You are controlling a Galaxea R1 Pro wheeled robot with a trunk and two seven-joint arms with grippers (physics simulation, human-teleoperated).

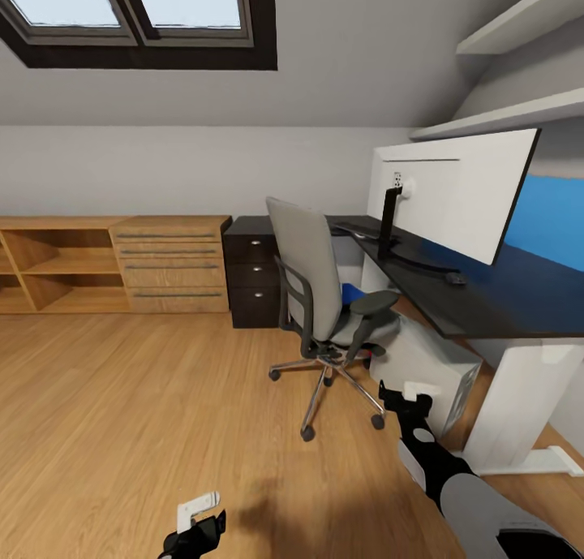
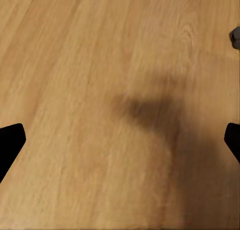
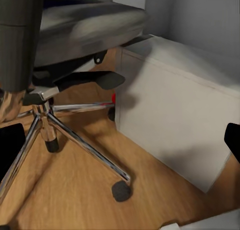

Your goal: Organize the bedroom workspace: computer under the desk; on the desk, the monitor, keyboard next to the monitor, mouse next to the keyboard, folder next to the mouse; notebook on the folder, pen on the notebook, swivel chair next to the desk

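Head view: the folder (image 1: 351, 293) shows as a blue sliver on the swivel chair (image 1: 324, 299) seat, at 3 o'clock of the backrest. It looks thin, light and slick, so take it by an edge. The bench (image 1: 487, 295) carries the monitor (image 1: 454, 190).

Left wrist view: bare wooden floor (image 2: 75, 65); left claw (image 2: 120, 140) spread wide.

Right wrist view: right claw (image 3: 120, 145) wide, empty, facing the chair's base and the computer (image 3: 175, 115).
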